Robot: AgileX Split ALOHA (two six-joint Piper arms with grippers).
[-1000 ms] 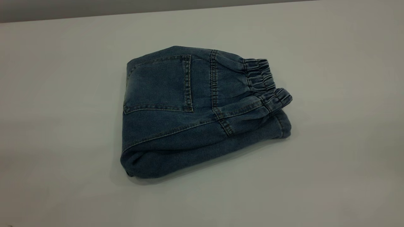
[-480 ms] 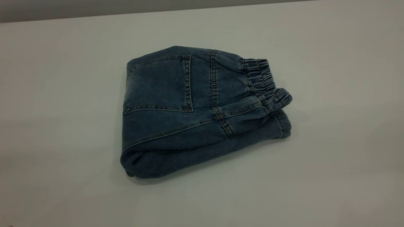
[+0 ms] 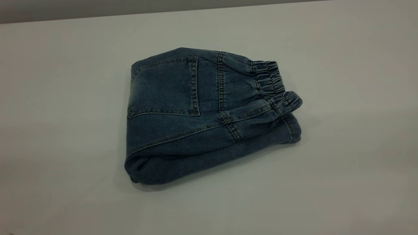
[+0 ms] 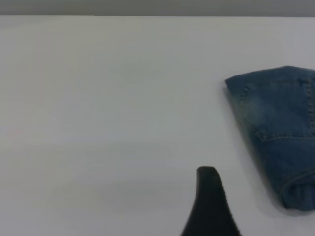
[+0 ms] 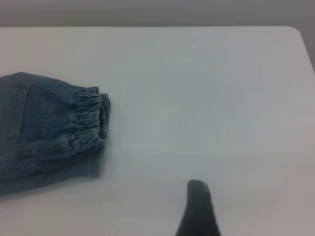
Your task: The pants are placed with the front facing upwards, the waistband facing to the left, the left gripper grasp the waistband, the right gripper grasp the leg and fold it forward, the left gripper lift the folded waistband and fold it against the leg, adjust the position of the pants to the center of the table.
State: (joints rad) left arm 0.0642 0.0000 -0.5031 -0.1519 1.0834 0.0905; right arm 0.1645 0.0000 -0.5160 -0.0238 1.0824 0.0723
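Nothing has moved since the earlier frames: the pants (image 3: 209,117) lie just as they did, folded into a small bundle near the middle of the table (image 3: 343,65). The back pocket (image 3: 165,86) faces up. The waistband (image 3: 272,86) is at the right end of the bundle, on top of the leg (image 3: 290,130) folded under it.

No arm shows in the outside view. In the left wrist view, one black finger (image 4: 210,206) of the left gripper pokes in over the bare table, well apart from the pants. In the right wrist view, one black finger (image 5: 198,211) of the right gripper shows too, away from the waistband. Neither holds anything, but I cannot tell if they are spread or closed.
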